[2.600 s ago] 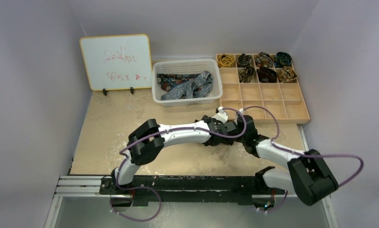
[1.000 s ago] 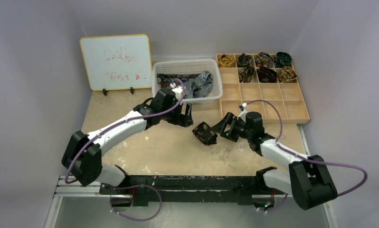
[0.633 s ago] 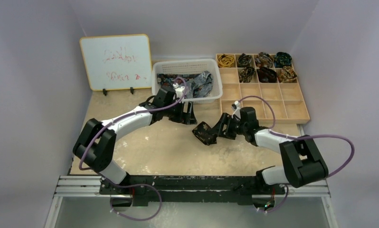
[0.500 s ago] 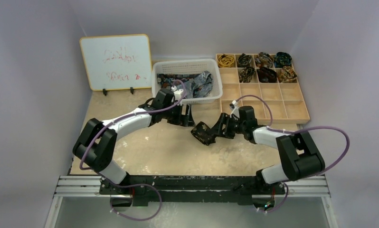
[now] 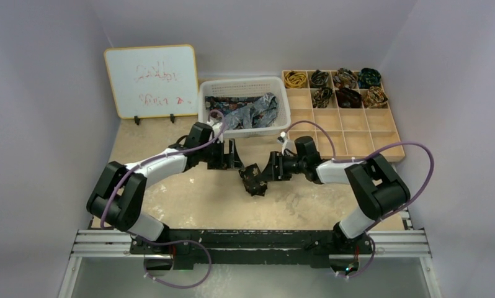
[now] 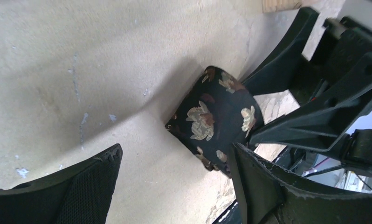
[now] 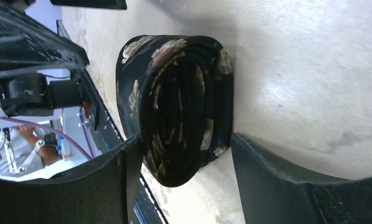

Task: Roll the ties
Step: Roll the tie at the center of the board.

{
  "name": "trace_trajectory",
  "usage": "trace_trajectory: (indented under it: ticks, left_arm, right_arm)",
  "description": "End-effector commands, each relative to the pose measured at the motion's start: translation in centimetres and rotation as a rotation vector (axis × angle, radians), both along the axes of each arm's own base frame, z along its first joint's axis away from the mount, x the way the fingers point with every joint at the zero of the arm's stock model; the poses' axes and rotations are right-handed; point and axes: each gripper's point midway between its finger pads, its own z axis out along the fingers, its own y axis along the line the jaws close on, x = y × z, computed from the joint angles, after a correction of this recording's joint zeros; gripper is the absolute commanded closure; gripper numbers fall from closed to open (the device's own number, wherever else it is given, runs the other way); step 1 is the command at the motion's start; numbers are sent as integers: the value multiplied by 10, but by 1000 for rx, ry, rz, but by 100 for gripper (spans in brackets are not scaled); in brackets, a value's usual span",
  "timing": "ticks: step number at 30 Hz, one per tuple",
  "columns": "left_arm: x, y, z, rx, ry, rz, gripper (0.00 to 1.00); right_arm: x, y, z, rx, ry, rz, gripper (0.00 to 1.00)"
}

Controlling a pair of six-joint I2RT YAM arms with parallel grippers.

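While the right claw [image 5: 262, 174] pinched the dark rolled fabric tie [image 5: 253, 180] with pale floral motifs between both fingers, the coil sat against the beige table [image 5: 170, 186] near its centre. The left claw [image 5: 231, 155] stood spread and empty at 10 o'clock from the coil, just beside it. Grey-blue and dark loose ties [image 5: 245, 115] lay in the white plastic basket [image 5: 244, 82] at 12 o'clock. Seven rolled ties [image 5: 347, 87] occupied the wooden compartment tray [image 5: 356, 133] at 2 o'clock.
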Motion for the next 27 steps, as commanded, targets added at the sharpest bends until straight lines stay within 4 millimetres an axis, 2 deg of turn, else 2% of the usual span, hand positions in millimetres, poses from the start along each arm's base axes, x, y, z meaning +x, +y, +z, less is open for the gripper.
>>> trace_trajectory:
  ticks: [1,3,7,12,14,20,23,27]
  left_arm:
    - [10,7,20,-73,-46,25,18]
    - [9,12,19,-77,-45,25,18]
    - [9,6,21,-128,-55,-36,19]
    - [-9,3,13,-165,12,-79,22]
    - [-10,2,14,-186,4,-72,22]
    - [-23,2,7,-206,69,-52,24]
    - [-19,1,10,-201,40,-80,26]
    - [2,-1,21,-158,-50,-111,26]
  right_arm:
    - [2,11,-3,2,-35,68,28]
    - [3,13,-3,-4,-37,84,29]
    - [8,9,-2,-33,-48,61,25]
    - [7,9,13,-12,-101,55,15]
    - [7,9,19,-2,-114,53,11]
    - [9,9,38,17,-161,35,7]
    - [7,8,46,34,-177,31,5]
    - [-3,2,35,30,-117,-14,2]
